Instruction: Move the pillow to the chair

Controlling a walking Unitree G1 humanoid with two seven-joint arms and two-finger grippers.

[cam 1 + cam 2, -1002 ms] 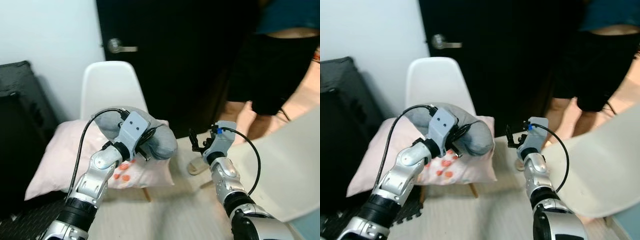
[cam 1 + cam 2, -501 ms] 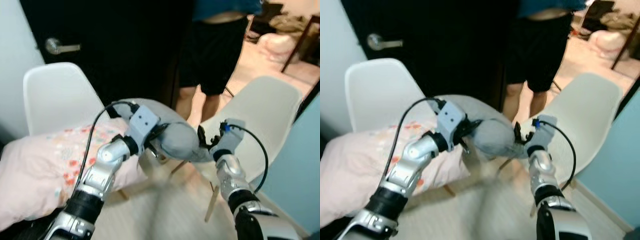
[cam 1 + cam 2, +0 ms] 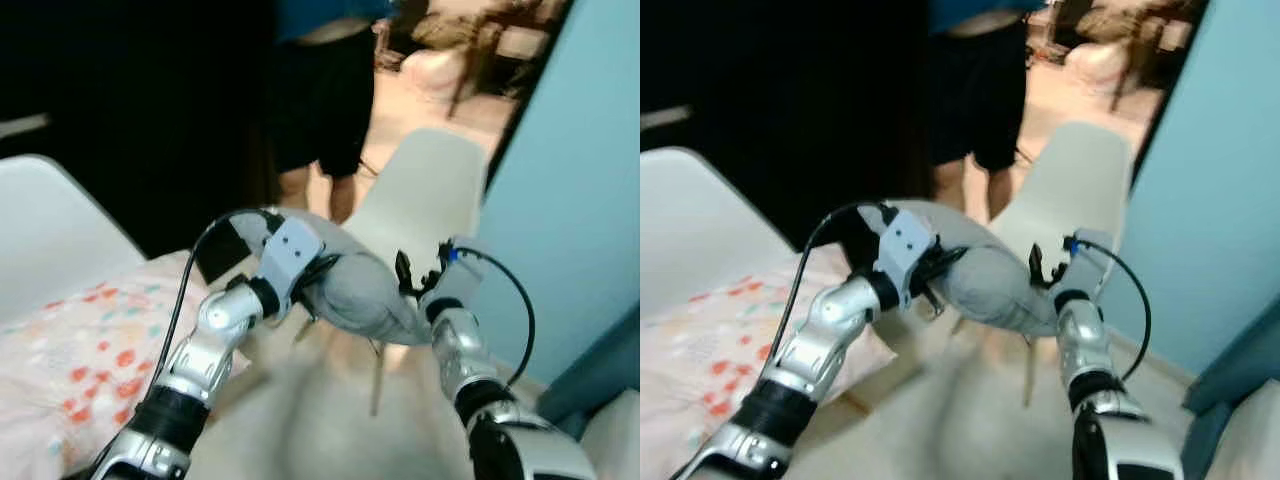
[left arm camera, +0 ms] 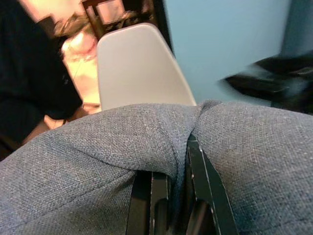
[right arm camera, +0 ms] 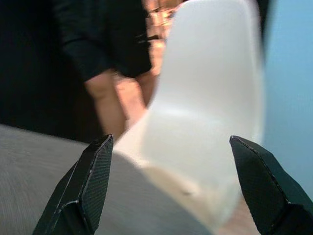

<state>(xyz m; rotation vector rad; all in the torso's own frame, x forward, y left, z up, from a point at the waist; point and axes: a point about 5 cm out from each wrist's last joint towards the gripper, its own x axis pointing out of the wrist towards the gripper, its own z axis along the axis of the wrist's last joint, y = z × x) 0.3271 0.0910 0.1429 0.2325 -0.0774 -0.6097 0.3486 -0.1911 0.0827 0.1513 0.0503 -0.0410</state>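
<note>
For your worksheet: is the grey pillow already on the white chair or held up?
Held up: left gripper pinches the grey pillow before the white chair.

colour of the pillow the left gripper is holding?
Blue-grey woven fabric; the pillow shows best in the left wrist view, pinched by the left gripper.

Left gripper black fingers pinch fold of grey pillow. Beyond pillow, white chair against pale blue wall. Dark-clothed person beside chair.
</note>
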